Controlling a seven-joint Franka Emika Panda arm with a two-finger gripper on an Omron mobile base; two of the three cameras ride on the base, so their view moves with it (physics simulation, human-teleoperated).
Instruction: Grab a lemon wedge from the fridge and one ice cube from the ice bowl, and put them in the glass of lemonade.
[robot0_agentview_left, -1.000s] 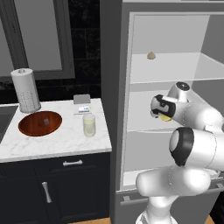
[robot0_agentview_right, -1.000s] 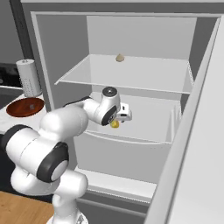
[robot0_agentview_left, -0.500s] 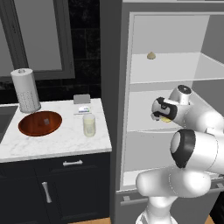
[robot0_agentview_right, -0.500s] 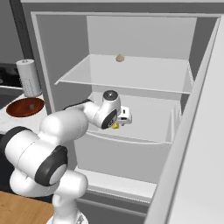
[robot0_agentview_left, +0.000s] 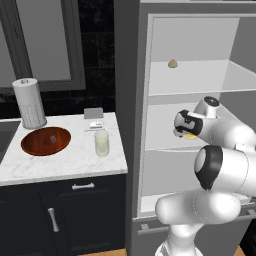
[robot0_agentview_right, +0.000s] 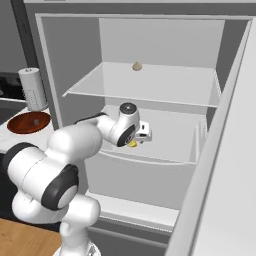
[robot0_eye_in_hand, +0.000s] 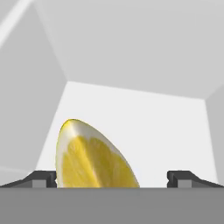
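Observation:
The fridge (robot0_agentview_left: 200, 82) (robot0_agentview_right: 150, 85) stands open. On its middle shelf lies the lemon wedge (robot0_agentview_left: 190, 136) (robot0_agentview_right: 132, 144), bright yellow. My gripper (robot0_agentview_left: 183, 131) (robot0_agentview_right: 138, 140) reaches into that shelf right at the wedge. In the hand view the lemon wedge (robot0_eye_in_hand: 94, 162) looms large between the two fingertips, nearer the left one, and the gripper (robot0_eye_in_hand: 112, 177) is open around it with a gap on the right. The ice bowl (robot0_agentview_left: 30, 146) (robot0_agentview_right: 20, 125) sits on the counter with an ice cube (robot0_agentview_left: 52, 139) (robot0_agentview_right: 36, 121) in it. The glass of lemonade (robot0_agentview_left: 102, 143) stands to the bowl's right.
A small beige lump (robot0_agentview_left: 172, 63) (robot0_agentview_right: 137, 66) rests on the upper fridge shelf. A white paper-towel cylinder (robot0_agentview_left: 29, 102) (robot0_agentview_right: 34, 89) stands behind the bowl. The open fridge door (robot0_agentview_right: 220, 165) flanks the right side. A small grey box (robot0_agentview_left: 93, 114) sits at the counter's back.
The hand has edged slightly lower and deeper into the middle shelf toward the wedge. The jaws stay open.

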